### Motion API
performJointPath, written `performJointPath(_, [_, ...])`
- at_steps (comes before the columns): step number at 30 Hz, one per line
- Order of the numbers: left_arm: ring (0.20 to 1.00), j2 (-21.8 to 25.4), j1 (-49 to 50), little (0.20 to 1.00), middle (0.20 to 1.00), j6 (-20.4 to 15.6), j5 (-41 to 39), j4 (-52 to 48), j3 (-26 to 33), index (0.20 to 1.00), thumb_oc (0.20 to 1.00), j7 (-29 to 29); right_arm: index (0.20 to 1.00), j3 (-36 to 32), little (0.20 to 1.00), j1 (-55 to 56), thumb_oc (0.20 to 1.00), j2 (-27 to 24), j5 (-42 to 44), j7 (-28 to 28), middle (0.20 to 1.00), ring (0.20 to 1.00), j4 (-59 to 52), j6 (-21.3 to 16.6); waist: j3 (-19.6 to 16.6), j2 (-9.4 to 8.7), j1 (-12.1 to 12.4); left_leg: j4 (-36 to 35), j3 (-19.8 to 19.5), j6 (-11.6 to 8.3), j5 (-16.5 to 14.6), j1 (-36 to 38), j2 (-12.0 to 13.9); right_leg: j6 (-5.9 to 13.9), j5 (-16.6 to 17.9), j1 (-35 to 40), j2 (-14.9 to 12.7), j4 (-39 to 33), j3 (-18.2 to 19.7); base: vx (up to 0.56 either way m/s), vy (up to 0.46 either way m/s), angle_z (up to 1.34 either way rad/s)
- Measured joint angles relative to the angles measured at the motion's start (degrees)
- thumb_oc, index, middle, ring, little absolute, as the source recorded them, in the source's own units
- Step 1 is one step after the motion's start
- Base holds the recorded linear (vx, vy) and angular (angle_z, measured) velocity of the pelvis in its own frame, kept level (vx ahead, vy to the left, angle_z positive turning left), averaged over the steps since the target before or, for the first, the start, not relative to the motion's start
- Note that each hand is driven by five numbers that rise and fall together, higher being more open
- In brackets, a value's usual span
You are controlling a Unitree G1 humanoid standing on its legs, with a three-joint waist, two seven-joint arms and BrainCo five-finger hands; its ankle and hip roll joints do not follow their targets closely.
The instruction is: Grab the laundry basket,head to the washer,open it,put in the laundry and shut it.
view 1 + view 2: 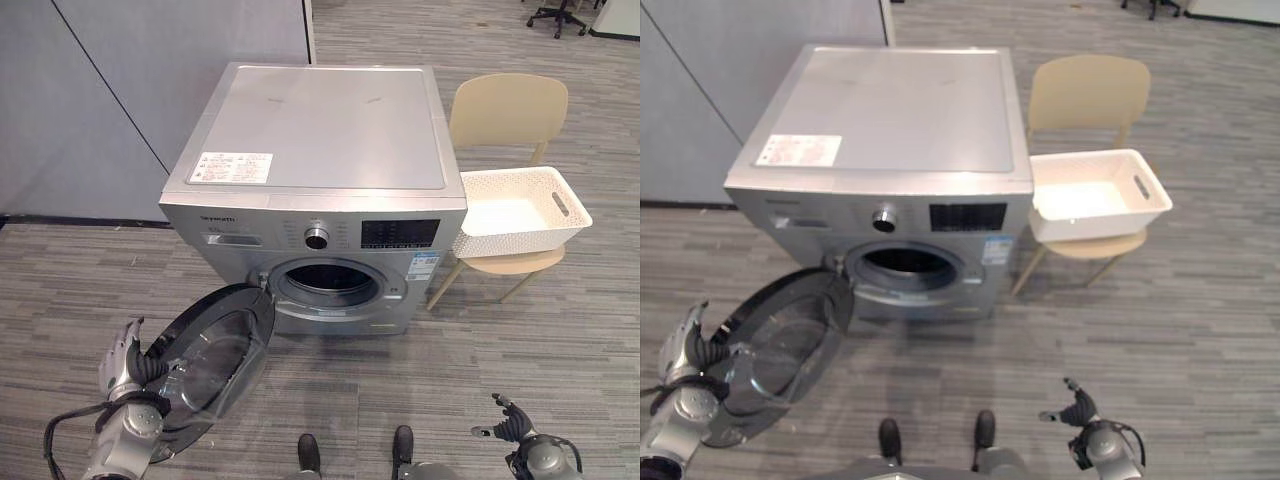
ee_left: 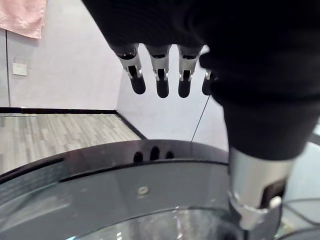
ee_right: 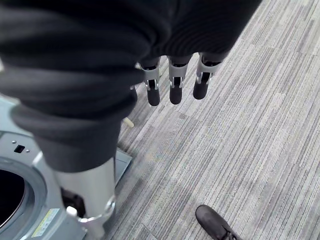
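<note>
Grey striped carpet floor [image 1: 560, 330], boxy silver washer [image 1: 315, 150], round glass door [image 1: 205, 360] open, white perforated laundry basket [image 1: 520, 212] on beige chair [image 1: 508, 110], left hand [image 1: 128, 360] at the door's rim, right hand [image 1: 508, 425] low, both hands' fingers relaxed and empty.

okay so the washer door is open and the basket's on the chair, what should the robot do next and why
Probably swing the door shut with the left hand, which is at its outer edge with fingers straight. The white basket on the chair looks empty, so the laundry seems to be in already, though the drum is too dark to confirm. The right hand hangs free, holding nothing.
</note>
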Motion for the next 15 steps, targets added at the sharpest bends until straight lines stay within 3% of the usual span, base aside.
performJointPath(7, [1.000, -4.0, -0.5, 1.000, 1.000, -0.9, -3.9, 2.1, -0.4, 1.000, 1.000, -0.3, 1.000, -0.1, 1.000, 0.4, 1.000, -0.2, 0.0, 0.0, 1.000, 1.000, 0.1, 0.3, 1.2, -0.62, 0.3, 0.0, 0.1, -0.03, 0.0, -0.1, 0.2, 0.01, 0.0, -0.1, 0.2, 0.0, 0.1, -0.02, -0.013, 0.00])
performJointPath(9, [1.000, -7.1, -0.8, 1.000, 1.000, -1.7, -7.2, 2.6, 0.9, 1.000, 1.000, 1.0, 1.000, 0.0, 1.000, 0.1, 1.000, -0.2, 0.0, 0.0, 1.000, 1.000, 0.5, 0.7, 1.2, -0.62, 0.4, 0.0, 0.0, -0.04, 0.0, 0.0, 0.3, 0.01, 0.0, 0.0, 0.3, 0.0, 0.1, -0.05, -0.044, 0.01])
performJointPath(13, [1.000, -8.6, -0.2, 1.000, 1.000, -2.2, -10.2, 1.1, -1.6, 1.000, 1.000, 0.3, 1.000, 0.1, 1.000, 0.1, 1.000, -0.1, 0.0, -0.1, 1.000, 1.000, 0.2, 0.8, 1.3, -0.73, 0.6, 0.0, 0.1, -0.03, 0.0, 0.2, 0.3, 0.01, 0.0, 0.2, 0.3, 0.0, 0.1, -0.07, -0.071, 0.00])
performJointPath(15, [1.000, -9.5, 1.0, 1.000, 1.000, -2.2, -12.9, -4.2, -5.1, 1.000, 1.000, -0.2, 1.000, 0.5, 1.000, 0.6, 1.000, 0.0, -0.1, -0.3, 1.000, 1.000, 0.2, 0.8, 1.4, -0.94, 1.6, 0.0, 0.1, -0.08, 0.1, 1.0, 0.4, 0.01, 0.0, 0.9, 0.4, 0.0, 0.2, -0.08, -0.083, 0.01])
